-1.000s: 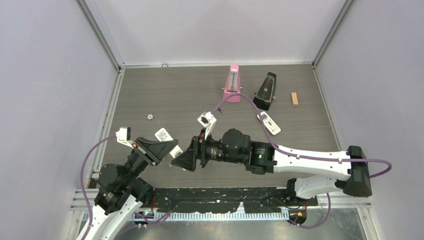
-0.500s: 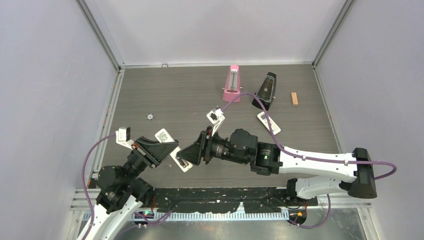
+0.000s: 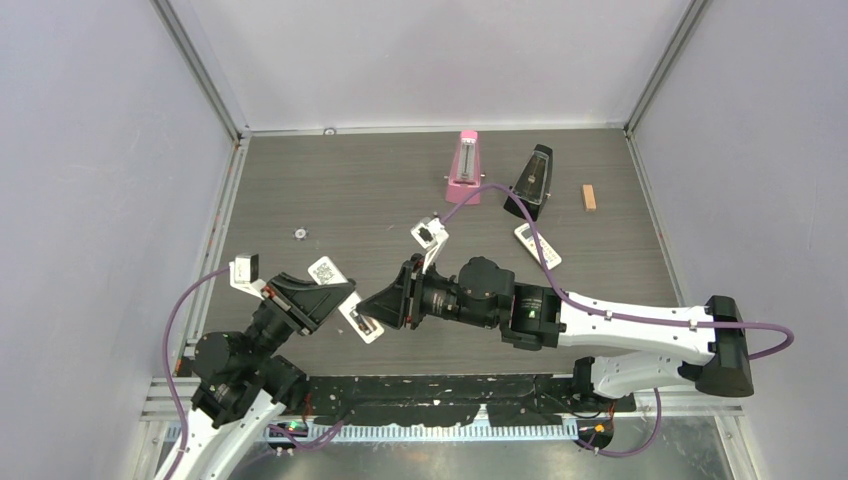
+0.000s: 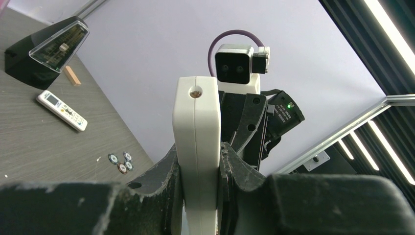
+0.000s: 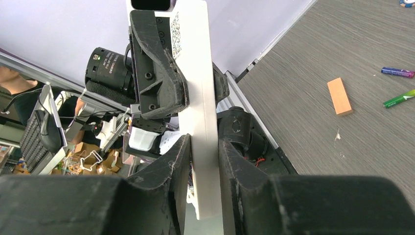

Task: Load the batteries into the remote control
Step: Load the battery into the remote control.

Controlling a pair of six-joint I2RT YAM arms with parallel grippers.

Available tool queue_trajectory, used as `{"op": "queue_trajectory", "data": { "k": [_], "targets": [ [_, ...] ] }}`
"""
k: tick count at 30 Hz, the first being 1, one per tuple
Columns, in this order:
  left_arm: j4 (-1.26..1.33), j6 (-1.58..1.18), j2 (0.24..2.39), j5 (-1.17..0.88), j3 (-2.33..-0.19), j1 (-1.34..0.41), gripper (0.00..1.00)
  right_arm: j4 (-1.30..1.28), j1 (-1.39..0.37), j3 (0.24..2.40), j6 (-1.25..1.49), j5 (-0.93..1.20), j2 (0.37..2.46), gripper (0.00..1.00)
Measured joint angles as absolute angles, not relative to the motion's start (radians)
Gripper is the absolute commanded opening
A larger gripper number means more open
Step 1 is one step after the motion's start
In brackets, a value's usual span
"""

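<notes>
The slim white remote control (image 3: 361, 324) hangs above the table's near left, gripped at both ends. My left gripper (image 3: 318, 300) is shut on it; the left wrist view shows it edge-on (image 4: 196, 127) between the pads. My right gripper (image 3: 378, 308) is also shut on it; the right wrist view shows its side with a QR sticker (image 5: 203, 112). A purple battery (image 5: 397, 72) and a green battery (image 5: 401, 98) lie on the table beyond. They are hidden in the top view.
An orange block (image 5: 339, 96) lies beside the batteries. A broader white remote (image 3: 537, 246), a black metronome (image 3: 531, 182), a pink metronome (image 3: 465, 167) and another orange block (image 3: 589, 197) stand at the back right. Several poker chips (image 4: 120, 162) lie under the right arm.
The right arm shifted right and its wrist turned over the first half second. The remote's white end now sticks out below the grippers. Almost nothing moved since.
</notes>
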State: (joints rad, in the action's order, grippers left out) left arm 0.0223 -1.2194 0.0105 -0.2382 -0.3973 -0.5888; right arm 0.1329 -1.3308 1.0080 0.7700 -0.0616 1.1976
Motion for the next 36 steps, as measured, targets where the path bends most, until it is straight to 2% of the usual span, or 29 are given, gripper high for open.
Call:
{"op": "queue_trajectory", "data": {
  "k": [36],
  "targets": [
    [0.013, -1.201, 0.01, -0.221, -0.428, -0.587, 0.0, 0.131, -1.311, 1.056, 0.669, 0.039, 1.231, 0.17]
  ]
}}
